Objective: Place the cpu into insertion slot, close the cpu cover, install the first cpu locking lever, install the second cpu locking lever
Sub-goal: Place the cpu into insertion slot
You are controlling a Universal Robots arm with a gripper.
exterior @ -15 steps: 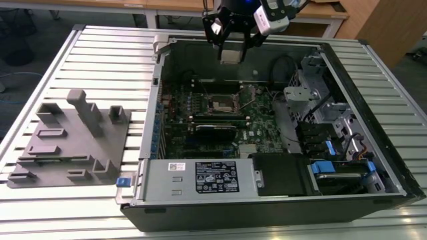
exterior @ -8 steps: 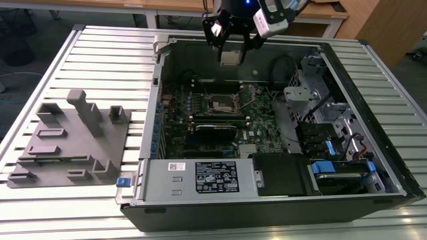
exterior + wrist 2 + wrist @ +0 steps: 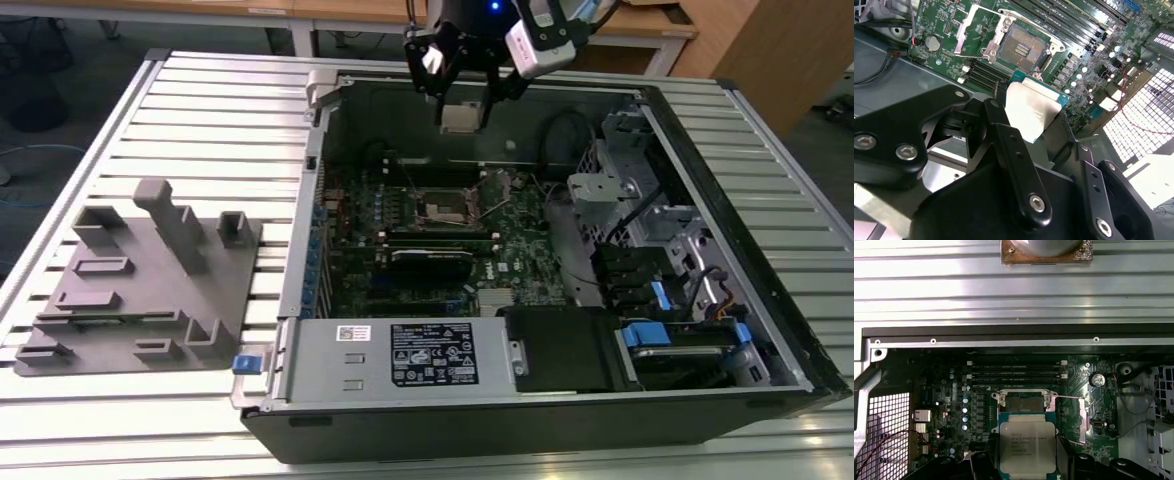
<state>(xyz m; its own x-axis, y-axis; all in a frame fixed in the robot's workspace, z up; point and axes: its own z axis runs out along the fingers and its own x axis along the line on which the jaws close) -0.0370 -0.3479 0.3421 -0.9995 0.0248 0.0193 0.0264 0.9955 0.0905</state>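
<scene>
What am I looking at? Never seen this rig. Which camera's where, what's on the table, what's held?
One robot arm carries a black two-finger gripper. The exterior view watches the scene from off the arm; both wrist views ride on the arm near its wrist. On the ribbed metal table lies an open black computer case holding a green circuit board; on the exterior view's left sits a grey slotted fixture block. The gripper is shut on the small square silver-topped cpu, held above the case. The square dark insertion slot is empty, and its thin silver cpu cover stands flipped open.
</scene>
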